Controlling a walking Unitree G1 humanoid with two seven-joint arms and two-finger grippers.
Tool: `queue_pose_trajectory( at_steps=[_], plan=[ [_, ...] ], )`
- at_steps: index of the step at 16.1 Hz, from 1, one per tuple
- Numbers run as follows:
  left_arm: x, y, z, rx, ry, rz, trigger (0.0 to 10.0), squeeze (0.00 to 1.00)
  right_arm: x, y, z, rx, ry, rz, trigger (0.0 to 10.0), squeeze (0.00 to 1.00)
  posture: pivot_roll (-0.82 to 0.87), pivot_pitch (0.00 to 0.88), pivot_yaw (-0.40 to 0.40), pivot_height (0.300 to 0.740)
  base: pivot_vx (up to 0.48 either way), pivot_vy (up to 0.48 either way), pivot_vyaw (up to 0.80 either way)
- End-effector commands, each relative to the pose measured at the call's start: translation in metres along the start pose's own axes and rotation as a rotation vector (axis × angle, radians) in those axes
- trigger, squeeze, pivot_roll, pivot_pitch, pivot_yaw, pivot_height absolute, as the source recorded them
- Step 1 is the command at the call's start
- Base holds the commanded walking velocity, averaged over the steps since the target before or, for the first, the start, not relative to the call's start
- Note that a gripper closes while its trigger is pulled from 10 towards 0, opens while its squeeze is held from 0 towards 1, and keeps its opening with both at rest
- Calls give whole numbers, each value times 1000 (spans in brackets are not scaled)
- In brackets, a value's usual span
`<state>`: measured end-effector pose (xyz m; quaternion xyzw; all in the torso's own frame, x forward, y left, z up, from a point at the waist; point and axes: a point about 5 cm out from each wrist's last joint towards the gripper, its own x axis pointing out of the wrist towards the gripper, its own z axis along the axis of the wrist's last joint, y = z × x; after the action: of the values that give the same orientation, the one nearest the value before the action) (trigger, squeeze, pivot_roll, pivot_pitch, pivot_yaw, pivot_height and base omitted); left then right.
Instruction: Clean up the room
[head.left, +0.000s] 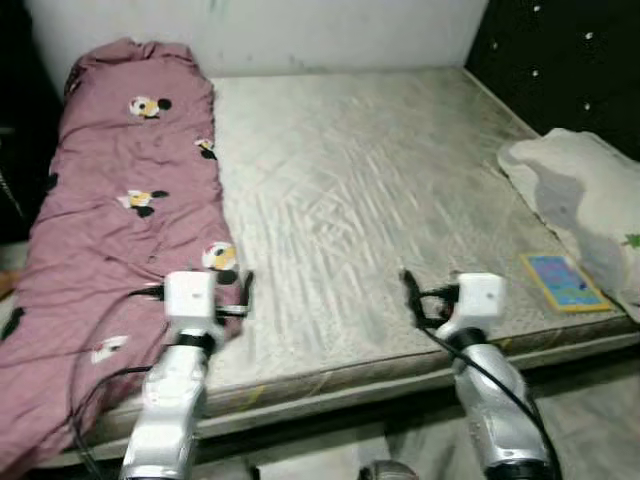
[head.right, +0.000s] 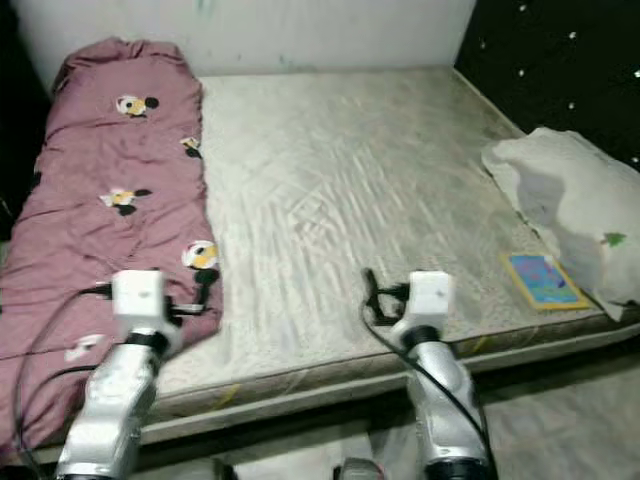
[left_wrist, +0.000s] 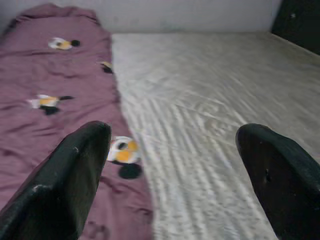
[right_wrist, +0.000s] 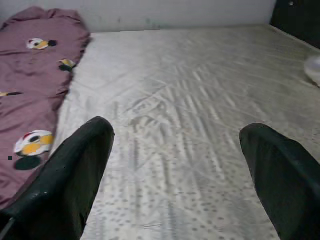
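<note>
Light is flat and fairly dim indoor, no hard shadows on the mattress (head.left: 370, 200). Head views are soft with slight motion blur; the dark headboard (head.left: 560, 60) is crushed to black with small specular dots. Wrist views are noisy, near fingers (left_wrist: 75, 175) out of focus, purple quilt (left_wrist: 50, 100) a bit smeared. No glare.

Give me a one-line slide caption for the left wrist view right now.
Left gripper, fingers open, hovering where the pink quilt meets the bare mattress.
</note>
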<state>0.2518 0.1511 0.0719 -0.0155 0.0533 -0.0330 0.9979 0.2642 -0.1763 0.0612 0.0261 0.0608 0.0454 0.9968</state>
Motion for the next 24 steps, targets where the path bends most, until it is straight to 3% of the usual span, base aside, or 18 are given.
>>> queue_pose_trajectory(
  at_steps=[1, 12, 17, 24],
  plan=[
    [2, -11, 1, -13, -6, -27, 10000, 0, -3, -11, 2, -12, -5, -33, 10000, 0, -32, 40, -25, 740, 0, 480, 0],
    [3, -11, 1, 7, -8, -20, 10000, 0, -2, -9, 3, -32, -20, -14, 10000, 0, -33, 36, -26, 740, 0, 479, 273],
    [4, -10, 2, 17, -20, -11, 10000, 0, -1, -9, 3, -28, -21, -19, 10000, 0, -34, 37, -27, 740, 0, 0, 0],
    [5, -10, 4, 9, -29, -21, 10000, 0, 1, -6, 6, -28, -37, -4, 10000, 0, -34, 39, -22, 740, 0, 0, 783]
  ],
)
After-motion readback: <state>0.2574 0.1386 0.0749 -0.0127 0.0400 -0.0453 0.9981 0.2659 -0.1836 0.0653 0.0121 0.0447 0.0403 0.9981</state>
